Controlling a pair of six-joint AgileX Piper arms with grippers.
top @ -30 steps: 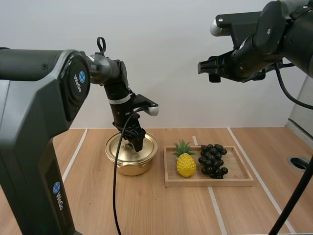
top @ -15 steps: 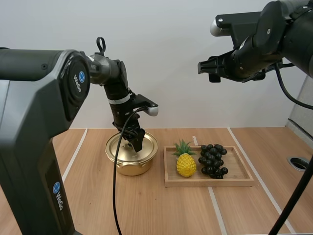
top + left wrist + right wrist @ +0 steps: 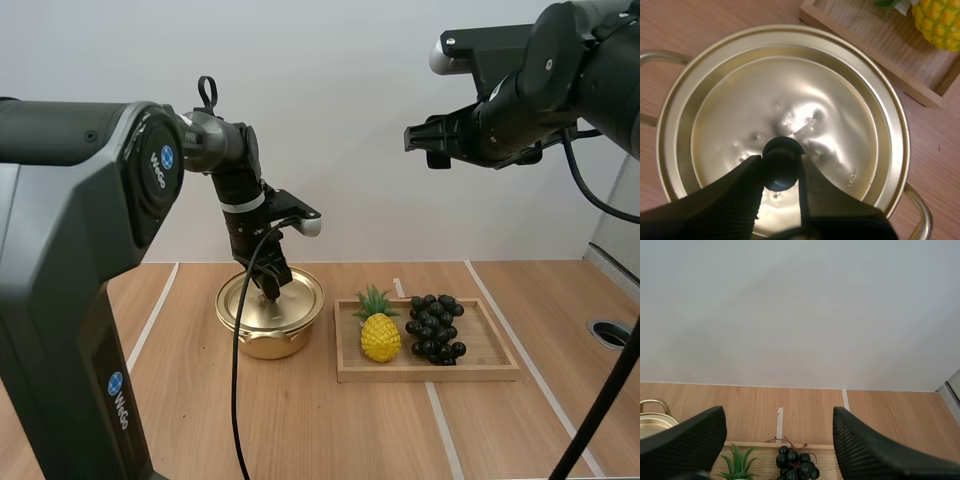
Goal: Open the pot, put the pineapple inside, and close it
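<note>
Two tools: left tool (image 3: 781,167), clamped on the lid knob (image 3: 782,150), has not moved upward, lift not yet started; right tool (image 3: 779,415) spread, idle.

white "WiGo" txt beside blue round logo (image 3: 167,157) on left arm (image 3: 70,150) upper housing, same "WiGo" + logo lower on its base, tiny stamped mark near edge of pot lid (image 3: 790,100), illegible

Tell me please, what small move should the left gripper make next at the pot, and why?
Probably lift straight up. The left gripper pinches the black knob from both sides, and the lid lies seated on the pot, so the pineapple on the tray cannot go in yet.
</note>
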